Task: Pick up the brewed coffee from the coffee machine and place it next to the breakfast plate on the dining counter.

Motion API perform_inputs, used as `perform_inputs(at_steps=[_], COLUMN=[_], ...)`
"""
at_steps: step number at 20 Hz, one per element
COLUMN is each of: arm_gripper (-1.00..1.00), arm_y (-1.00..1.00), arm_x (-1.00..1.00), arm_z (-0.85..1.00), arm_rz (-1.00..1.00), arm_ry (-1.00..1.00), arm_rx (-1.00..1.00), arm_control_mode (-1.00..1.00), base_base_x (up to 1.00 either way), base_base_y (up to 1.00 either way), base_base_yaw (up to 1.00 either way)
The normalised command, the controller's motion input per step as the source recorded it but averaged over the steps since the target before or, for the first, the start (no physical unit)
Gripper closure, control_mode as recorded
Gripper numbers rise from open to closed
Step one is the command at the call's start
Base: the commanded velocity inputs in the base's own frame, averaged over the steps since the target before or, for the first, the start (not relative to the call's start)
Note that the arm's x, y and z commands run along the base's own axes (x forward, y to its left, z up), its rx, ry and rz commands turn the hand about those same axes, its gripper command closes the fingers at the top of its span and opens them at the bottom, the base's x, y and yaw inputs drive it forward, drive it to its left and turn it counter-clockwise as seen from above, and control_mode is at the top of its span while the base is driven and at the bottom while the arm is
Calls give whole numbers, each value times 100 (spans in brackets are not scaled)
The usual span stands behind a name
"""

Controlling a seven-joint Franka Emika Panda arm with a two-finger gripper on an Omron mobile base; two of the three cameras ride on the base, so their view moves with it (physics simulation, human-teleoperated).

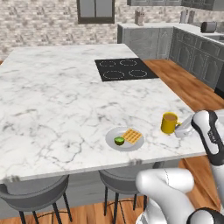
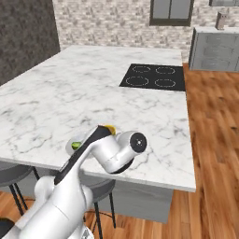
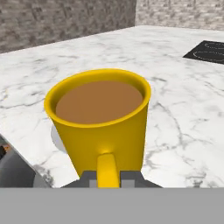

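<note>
The yellow mug [image 1: 169, 123], filled with brown coffee, is held above the white marble dining counter [image 1: 65, 96] just right of the breakfast plate [image 1: 124, 138], which carries a square waffle [image 1: 132, 136] and a green fruit half [image 1: 119, 140]. The white hand of the arm [image 1: 186, 128] holds the mug by its handle; its fingers cannot be made out. Farther back a black four-ring cooktop [image 1: 126, 69] is set into the counter, and two grey stools [image 1: 37, 194] stand under the near edge.

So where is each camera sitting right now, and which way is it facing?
Left base view: behind the arm on its left, looking forward and down across the dining counter; the arm rises lower right toward the brewed coffee beside the breakfast plate.
Right base view: behind on the right; the arm rises lower left, covering most of the mug.
Hand view: on the hand, close behind the mug's handle.
Both base views share the cooktop.
</note>
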Motion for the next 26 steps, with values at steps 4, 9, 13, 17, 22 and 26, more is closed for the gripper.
perform_inputs(at_steps=[4, 9, 13, 17, 22, 26], arm_gripper=[100, 100, 100, 100, 100, 100], arm_y=[-19, 0, 0, 0, 3, 12], arm_x=[65, 56, 33, 19, 15, 17], arm_z=[-19, -2, -9, -30, -48, -44], arm_rz=[-2, 0, 0, 0, 0, 0], arm_ry=[0, 0, 2, 0, 0, 0], arm_rx=[-8, -8, 0, 0, 0, 0], arm_control_mode=[-100, -100, -100, -100, -100, -100], base_base_x=[0, 0, 0, 0, 0, 0], base_base_y=[0, 0, 0, 0, 0, 0], base_base_yaw=[0, 0, 0, 0, 0, 0])
